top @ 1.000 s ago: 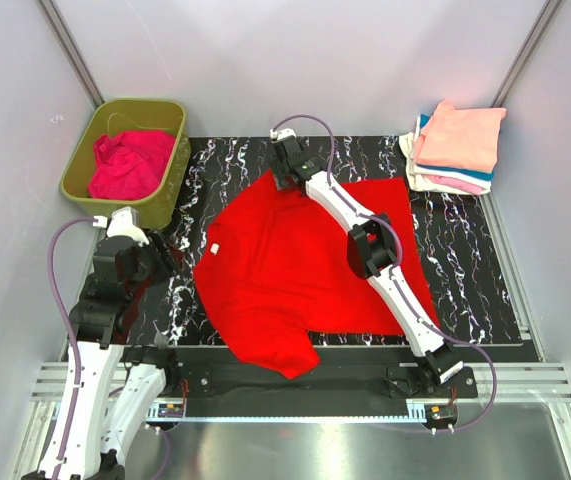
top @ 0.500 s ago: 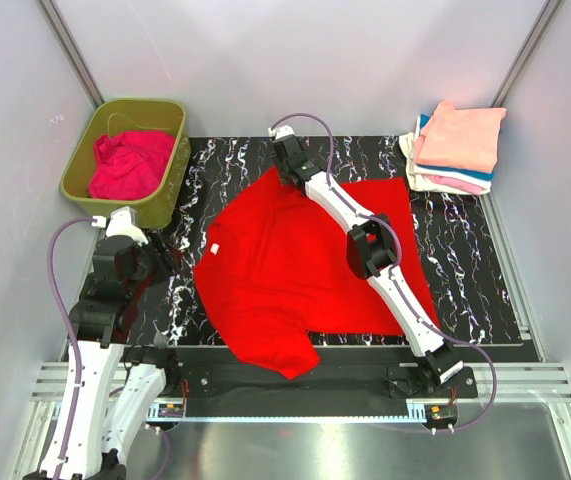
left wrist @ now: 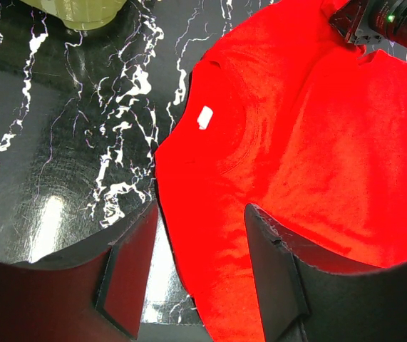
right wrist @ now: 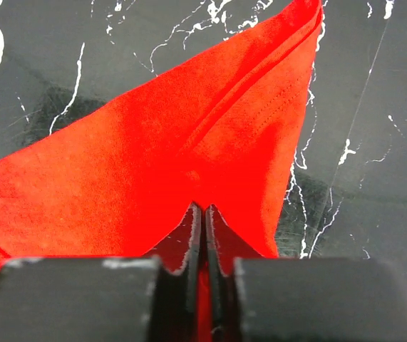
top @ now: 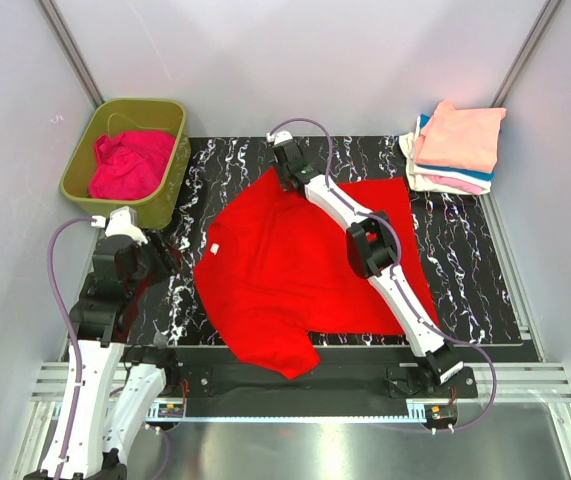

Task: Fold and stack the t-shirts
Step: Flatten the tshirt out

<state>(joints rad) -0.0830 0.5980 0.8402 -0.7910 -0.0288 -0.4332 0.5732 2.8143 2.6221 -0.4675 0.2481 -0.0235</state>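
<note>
A bright red t-shirt (top: 285, 270) lies spread on the black marbled mat, collar and white label to the left. My right gripper (top: 283, 166) reaches to the shirt's far edge and is shut on a fold of its sleeve; the right wrist view shows the jaws (right wrist: 201, 208) pinched together with red cloth (right wrist: 153, 157) between them. My left gripper (top: 158, 258) hovers open at the mat's left side. The left wrist view puts it (left wrist: 202, 214) above the shirt's (left wrist: 310, 142) near-left edge, holding nothing. A magenta t-shirt (top: 130, 163) lies crumpled in the tub.
The olive-green tub (top: 77, 165) stands at the far left corner, beside the mat. A stack of folded t-shirts (top: 460, 145), peach on top, sits at the far right corner. Grey walls close in both sides.
My right gripper has closed on the red t-shirt's sleeve at the far edge and shifted slightly to the left. The left arm has stayed still.
</note>
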